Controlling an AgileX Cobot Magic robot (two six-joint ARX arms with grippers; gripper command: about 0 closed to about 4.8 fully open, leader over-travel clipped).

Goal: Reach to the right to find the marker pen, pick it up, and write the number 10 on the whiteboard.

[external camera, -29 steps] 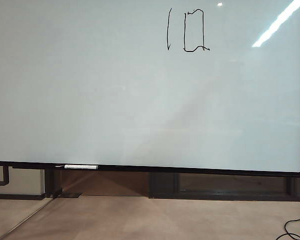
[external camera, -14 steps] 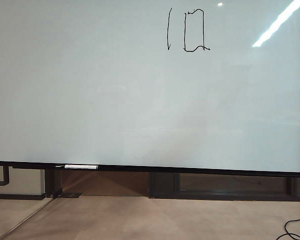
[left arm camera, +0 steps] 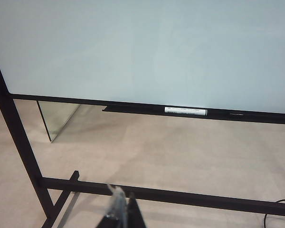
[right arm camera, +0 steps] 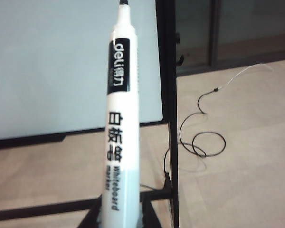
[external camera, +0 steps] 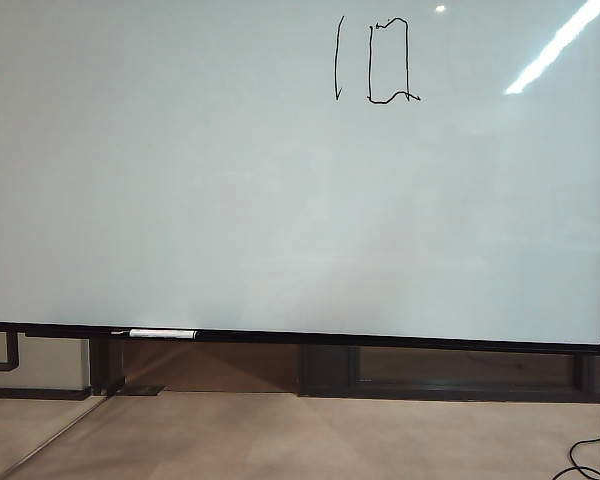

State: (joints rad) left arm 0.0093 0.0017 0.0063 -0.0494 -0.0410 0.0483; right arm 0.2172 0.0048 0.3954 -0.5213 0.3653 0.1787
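Gripping the marker pen (right arm camera: 119,123) low on its barrel, the right hand (right arm camera: 119,216) points it tip-out beside the whiteboard (external camera: 230,200), where the number 10 (external camera: 375,60) stands. Light, rigid, slick plastic: a low hold suits. The left hand (left arm camera: 121,216) sits narrow, empty.

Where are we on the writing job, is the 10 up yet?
The number 10 already stands on the whiteboard, near its top. The right gripper holds the marker pen, off the board by its right edge. The left gripper is shut low by the stand. A second pen lies on the bottom rail. Nothing looks left to write.
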